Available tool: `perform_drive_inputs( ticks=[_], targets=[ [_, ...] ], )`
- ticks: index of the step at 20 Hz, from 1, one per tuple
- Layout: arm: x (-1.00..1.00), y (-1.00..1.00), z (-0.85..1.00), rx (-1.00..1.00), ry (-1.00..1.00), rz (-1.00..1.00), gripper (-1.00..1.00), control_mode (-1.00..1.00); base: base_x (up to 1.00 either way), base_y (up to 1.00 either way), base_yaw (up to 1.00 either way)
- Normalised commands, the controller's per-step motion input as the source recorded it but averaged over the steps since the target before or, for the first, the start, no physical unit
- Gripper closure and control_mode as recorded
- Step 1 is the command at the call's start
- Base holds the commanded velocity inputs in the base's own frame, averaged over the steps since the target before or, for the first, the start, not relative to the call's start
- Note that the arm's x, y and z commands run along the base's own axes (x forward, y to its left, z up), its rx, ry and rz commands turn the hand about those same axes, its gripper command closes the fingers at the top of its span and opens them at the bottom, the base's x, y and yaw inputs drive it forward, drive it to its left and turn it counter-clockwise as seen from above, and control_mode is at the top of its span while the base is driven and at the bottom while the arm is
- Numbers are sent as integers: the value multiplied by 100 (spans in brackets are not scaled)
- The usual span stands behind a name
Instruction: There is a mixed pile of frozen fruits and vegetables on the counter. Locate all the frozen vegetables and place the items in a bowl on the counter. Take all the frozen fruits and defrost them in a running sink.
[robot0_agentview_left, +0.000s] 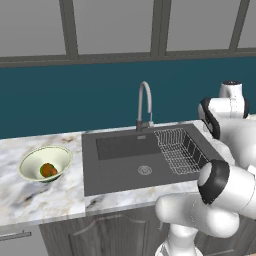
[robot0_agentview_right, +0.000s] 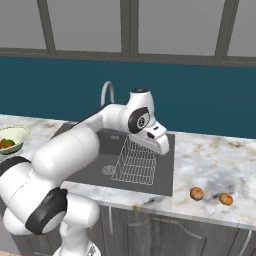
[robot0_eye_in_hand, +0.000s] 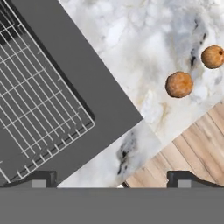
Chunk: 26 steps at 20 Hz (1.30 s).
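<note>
fruits (robot0_eye_in_hand: 179, 84): brown-orange | counter (robot0_eye_in_hand: 144, 39): white, grey-tan veins | sink (robot0_agentview_left: 125, 170): dark grey | bowl (robot0_agentview_left: 35, 162): cream-green

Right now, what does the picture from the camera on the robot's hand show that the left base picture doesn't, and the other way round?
The hand view alone has the two round orange frozen fruits lying apart on the marble, a strip of wooden floor, and the open gripper with its tips spread wide. The left base view alone has the bowl holding small pieces, the curved faucet, the drain, the teal wall and the windows. Both share the dark sink, its wire rack and the marble counter.
</note>
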Motion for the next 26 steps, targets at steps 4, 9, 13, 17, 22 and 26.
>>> perform_drive_inputs(
  ticks=[4, 9, 13, 17, 22, 26],
  targets=[
    [0, -28, -1, 1, 1, -21, -100, -100, 0, 0, 0],
    [0, -23, -4, 0, 1, -20, -100, -100, 0, 0, 0],
    [0, -23, -2, 0, 1, -19, -100, -100, 0, 0, 0],
    [1, -20, -2, 0, 1, -18, -100, -100, 0, 0, 0],
    [5, -21, -4, 0, 2, -19, -100, -100, 0, 0, 0],
    [2, -23, -7, 0, 2, -19, -100, -100, 0, 0, 0]
  ],
)
